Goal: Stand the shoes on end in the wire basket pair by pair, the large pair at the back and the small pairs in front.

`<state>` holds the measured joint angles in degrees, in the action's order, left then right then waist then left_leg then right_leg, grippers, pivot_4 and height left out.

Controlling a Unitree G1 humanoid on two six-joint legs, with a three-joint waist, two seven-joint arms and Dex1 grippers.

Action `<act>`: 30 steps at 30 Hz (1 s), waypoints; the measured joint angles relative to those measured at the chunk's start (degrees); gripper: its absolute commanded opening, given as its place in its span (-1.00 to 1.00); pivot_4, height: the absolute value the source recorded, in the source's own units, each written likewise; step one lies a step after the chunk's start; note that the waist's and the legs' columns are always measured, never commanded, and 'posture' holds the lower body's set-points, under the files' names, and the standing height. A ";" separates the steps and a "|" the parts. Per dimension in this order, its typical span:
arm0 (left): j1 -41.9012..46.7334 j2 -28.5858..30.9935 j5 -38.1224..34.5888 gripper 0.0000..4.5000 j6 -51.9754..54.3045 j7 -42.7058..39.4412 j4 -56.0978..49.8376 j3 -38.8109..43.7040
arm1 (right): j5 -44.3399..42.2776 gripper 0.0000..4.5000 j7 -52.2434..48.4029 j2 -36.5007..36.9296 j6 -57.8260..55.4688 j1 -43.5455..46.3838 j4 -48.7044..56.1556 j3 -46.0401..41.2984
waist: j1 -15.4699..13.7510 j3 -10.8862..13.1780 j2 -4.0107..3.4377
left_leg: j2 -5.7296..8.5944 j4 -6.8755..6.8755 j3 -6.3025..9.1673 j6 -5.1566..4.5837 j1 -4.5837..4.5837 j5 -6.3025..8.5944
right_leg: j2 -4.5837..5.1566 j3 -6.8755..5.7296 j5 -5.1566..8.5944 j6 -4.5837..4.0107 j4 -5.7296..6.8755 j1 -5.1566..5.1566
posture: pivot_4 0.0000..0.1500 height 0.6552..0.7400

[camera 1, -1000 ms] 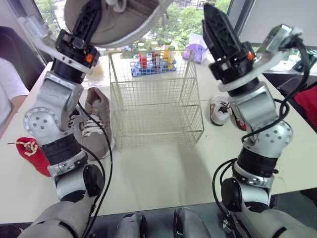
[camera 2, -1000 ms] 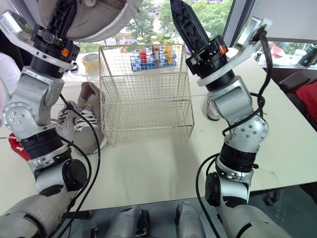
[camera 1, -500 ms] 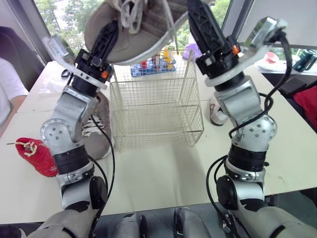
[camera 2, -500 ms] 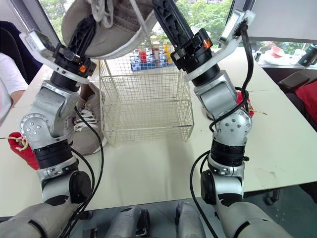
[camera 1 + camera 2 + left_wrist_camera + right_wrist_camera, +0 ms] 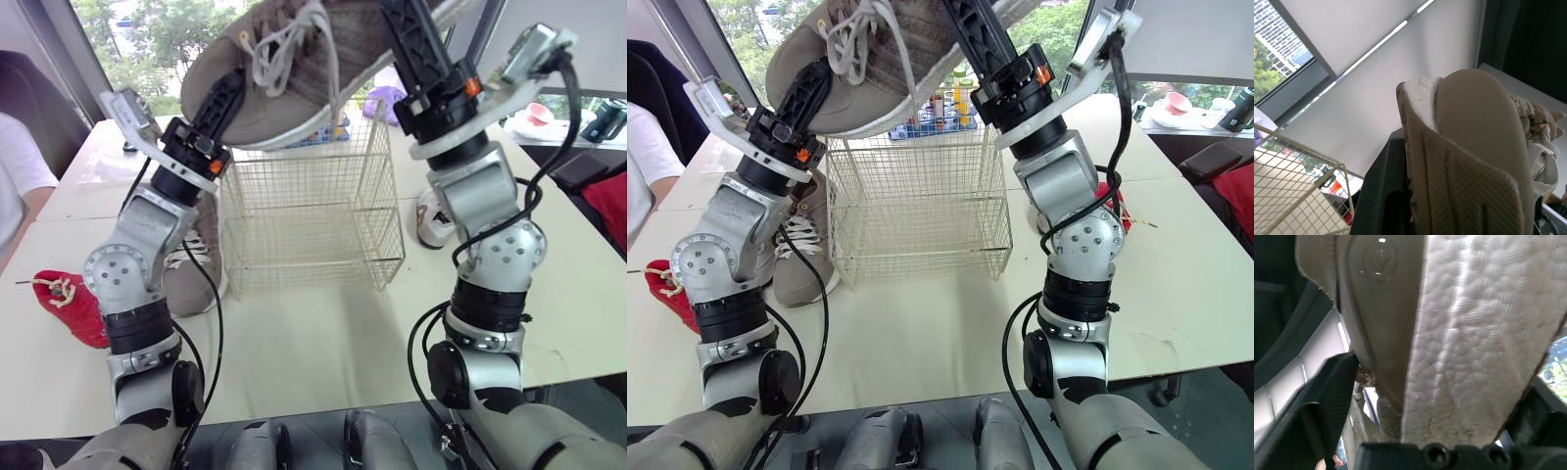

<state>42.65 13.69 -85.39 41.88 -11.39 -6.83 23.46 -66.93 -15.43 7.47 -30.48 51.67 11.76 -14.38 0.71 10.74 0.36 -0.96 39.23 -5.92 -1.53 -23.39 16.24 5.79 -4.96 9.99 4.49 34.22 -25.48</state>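
Left pincer (image 5: 227,96) pinches an end of one big beige shoe (image 5: 294,83), held lengthwise above the basket (image 5: 309,211); right pincer is still open around the other end. Its mate (image 5: 191,279) lies on the tabletop (image 5: 323,333), left of the basket.

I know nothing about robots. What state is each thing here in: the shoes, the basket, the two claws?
Large taupe lace-up sneaker: held in the air, laces dangling.
Left gripper: shut on that sneaker.
Right gripper: still open around that sneaker.
Cream wire basket: upright, empty.
Second taupe sneaker: on the table, left of the basket.
Small red shoe: lying on the table.
Small white shoe: on the table, right of the basket.
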 measured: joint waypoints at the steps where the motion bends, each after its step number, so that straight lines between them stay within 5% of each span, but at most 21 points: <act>1: -0.08 0.09 0.01 -0.73 0.00 -0.08 -0.14 -0.05 | 0.28 0.09 0.00 0.07 0.03 -0.12 -0.05 -0.03 | 0.01 0.00 0.00 | 0.00 0.00 0.00 0.00 0.00 0.00 | 0.00 0.00 0.00 0.00 0.00 0.00 | 1.00 1.00; 4: -0.63 0.71 0.14 -0.73 0.00 -0.19 -0.15 -0.36 | 0.81 -0.22 -0.19 0.17 0.03 -0.71 -0.45 0.03 | 0.01 0.00 0.00 | 0.00 0.00 0.01 -0.01 0.00 0.00 | 0.00 0.00 0.00 0.00 -0.01 0.00 | 1.00 1.00; 8: -1.05 1.93 0.78 -0.73 -0.14 -0.68 -0.17 -0.71 | 1.05 -0.26 -0.49 0.23 -0.11 -0.76 -0.89 0.34 | 0.00 0.00 0.00 | -0.01 0.00 0.00 -0.01 0.00 0.01 | 0.00 0.00 0.00 0.00 -0.01 -0.01 | 1.00 1.00; 9: -1.17 2.68 1.38 -0.28 -0.05 -0.74 -0.35 -1.03 | 1.46 -0.26 -0.54 0.23 0.00 -0.76 -0.89 0.48 | 0.02 0.00 0.00 | -0.01 0.00 0.00 -0.01 0.00 0.01 | 0.00 0.00 0.00 0.00 -0.01 -0.01 | 1.00 1.00; 14: -2.86 7.82 5.00 0.74 2.28 -0.97 -3.56 -4.04 | 6.40 -0.26 -2.26 0.61 3.34 -0.51 -1.02 1.02 | -0.08 0.01 -0.02 | -0.01 -0.02 0.02 -0.01 -0.02 0.01 | 0.00 0.00 0.01 0.00 -0.01 -0.02 | 1.00 1.00; 25: -10.13 24.40 11.21 0.74 8.10 -6.48 -10.90 -6.24 | 11.09 -0.26 -20.51 17.64 6.58 19.76 -22.01 -2.85 | 0.04 0.07 -0.07 | -0.02 -0.14 -0.06 -0.06 -0.09 0.05 | 0.01 0.02 0.04 0.00 -0.09 -0.25 | 1.00 1.00; 30: -10.58 31.71 22.35 0.74 5.25 -8.24 -13.20 -6.34 | 21.16 -0.26 -37.06 26.71 13.88 29.84 -39.22 -0.34 | 0.10 0.08 -0.05 | 0.00 -0.15 -0.12 -0.39 -0.10 0.25 | 0.01 0.04 0.04 0.00 -0.15 -0.25 | 1.00 1.00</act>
<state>32.07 45.40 -63.05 47.13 -19.63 -20.03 17.12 -45.76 -52.48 34.18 -16.60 81.51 -27.47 -14.72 0.81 10.82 0.32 -0.96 39.08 -6.03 -1.93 -23.49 16.48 5.81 -4.92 10.04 4.49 34.07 -25.73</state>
